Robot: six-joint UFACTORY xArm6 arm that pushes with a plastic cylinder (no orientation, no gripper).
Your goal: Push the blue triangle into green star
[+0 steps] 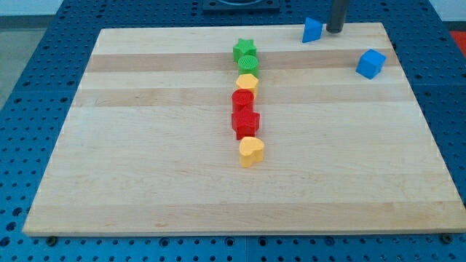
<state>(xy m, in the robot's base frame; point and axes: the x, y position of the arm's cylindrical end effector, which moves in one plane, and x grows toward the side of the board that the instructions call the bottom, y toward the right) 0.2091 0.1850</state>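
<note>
The blue triangle (pixel 312 30) sits at the board's top edge, right of centre, well apart from the green star (pixel 245 49), which heads a touching column of 6 blocks running down the middle; a blue cube (pixel 370 63) lies apart toward the view's right. My tip (pixel 334 30) stands just beside the triangle on its right, a placement that judged from here suits a leftward push toward the star. The rod hangs upright from the top edge; it carries no claw, so nothing is grasped.

Bright, even light, soft short shadows, sharp focus, no glare.
</note>
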